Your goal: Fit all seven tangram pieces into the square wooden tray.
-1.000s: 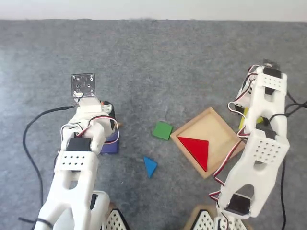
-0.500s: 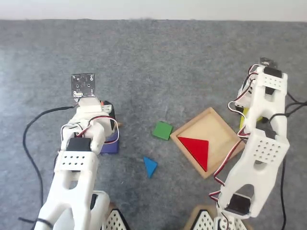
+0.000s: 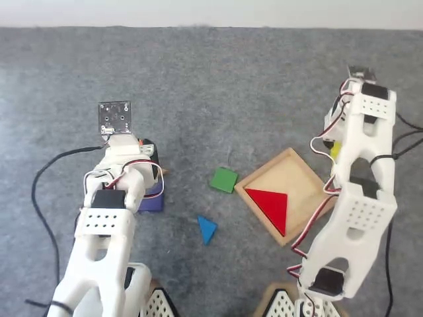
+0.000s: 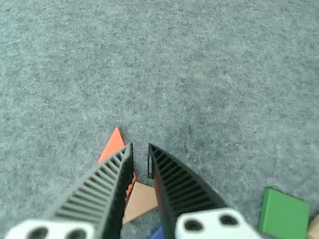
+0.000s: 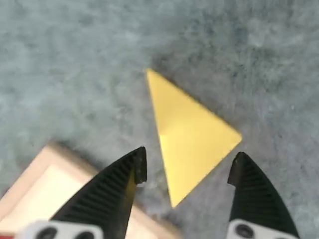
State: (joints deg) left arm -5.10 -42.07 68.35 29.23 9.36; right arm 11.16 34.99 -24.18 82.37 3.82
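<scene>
The square wooden tray [image 3: 262, 168] lies tilted like a diamond, with a red triangle [image 3: 271, 203] inside it. My right gripper [image 5: 189, 164] hangs open over a yellow triangle [image 5: 187, 132] just beyond the tray's far right edge [image 5: 40, 184], one finger on each side. That yellow triangle [image 3: 336, 149] peeks out beside the right arm. My left gripper [image 4: 140, 148] is shut and empty above an orange triangle [image 4: 113, 145] and a tan piece [image 4: 142, 199]. A green square [image 3: 224, 179] and a blue triangle [image 3: 207, 228] lie on the carpet left of the tray.
A purple-blue piece [image 3: 152, 198] sits partly under the left arm. Grey carpet covers the whole table, with open room across the far half. Cables trail from both arms along the outer sides.
The right arm's wrist has shifted slightly away and to the left, covering more of the yellow triangle. The left arm has kept still.
</scene>
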